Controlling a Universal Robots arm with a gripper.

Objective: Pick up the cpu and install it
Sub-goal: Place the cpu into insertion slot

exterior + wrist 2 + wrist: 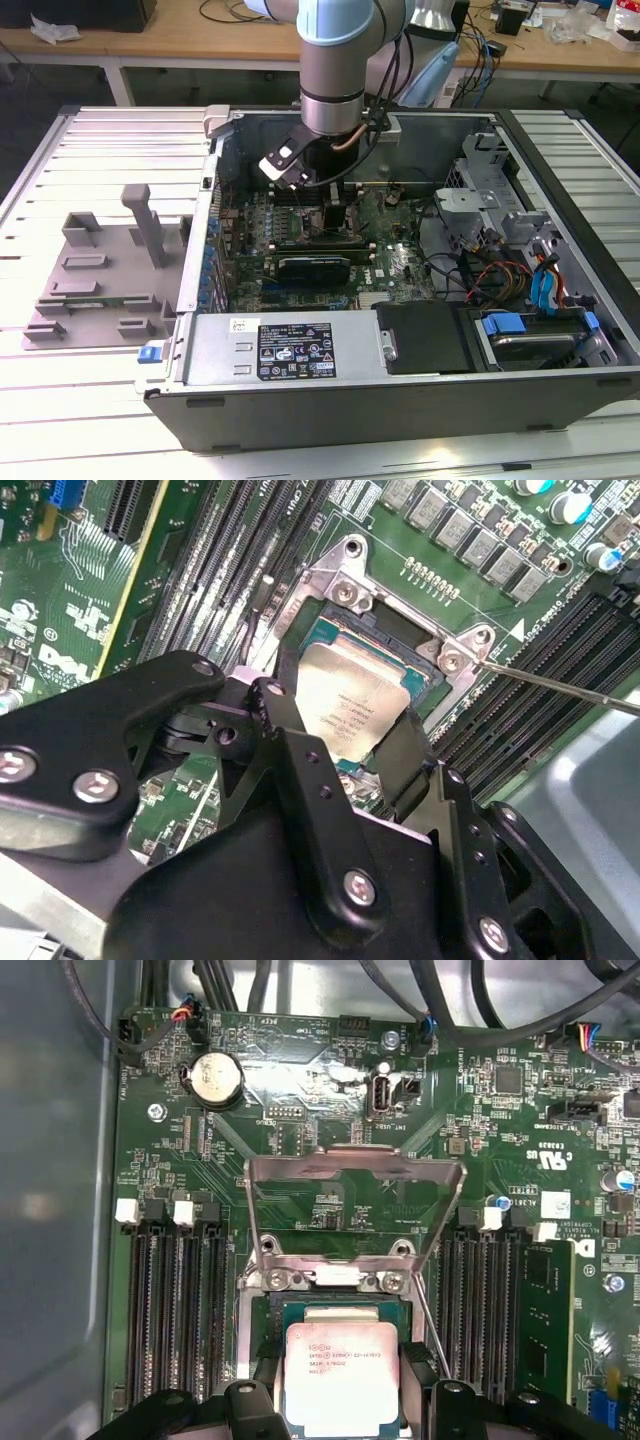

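You're holding the silvery square cpu point(342, 1375) over the open metal socket point(330, 1280).
The black gripper point(340, 722) jaws are pinching its edges; seating is asking for level, square alignment.

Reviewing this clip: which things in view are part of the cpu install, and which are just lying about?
Part of the job:
cpu, between the fingers of the gripper
open socket frame
motherboard

Just lying about:
grey plastic tray beside the case
power supply
blue cables
coin cell battery
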